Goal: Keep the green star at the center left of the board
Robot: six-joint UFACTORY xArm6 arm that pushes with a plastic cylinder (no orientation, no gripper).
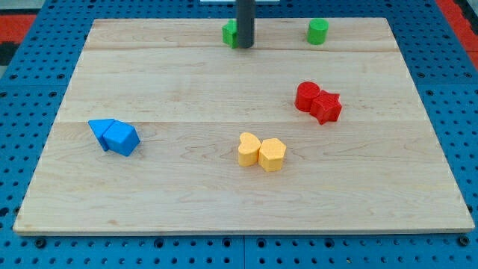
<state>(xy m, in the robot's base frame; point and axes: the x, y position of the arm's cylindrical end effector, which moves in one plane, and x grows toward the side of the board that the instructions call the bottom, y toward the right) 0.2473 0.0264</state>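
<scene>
My tip [245, 46] rests at the view's top of the desk [224, 202], touching or just beside a green block [229, 33] that lies at about ten o'clock from it and is partly hidden by the rod, so its shape cannot be told; a second green block [318, 31], apparently cylindrical, sits well apart at three o'clock. If the hidden block is the green star, it is at the desk's top edge, not centre left, and its goal lies toward roughly eight o'clock, so the tip probably needs to come round to its upper right. The arm carries no hand, only the rod, so nothing is gripped.
</scene>
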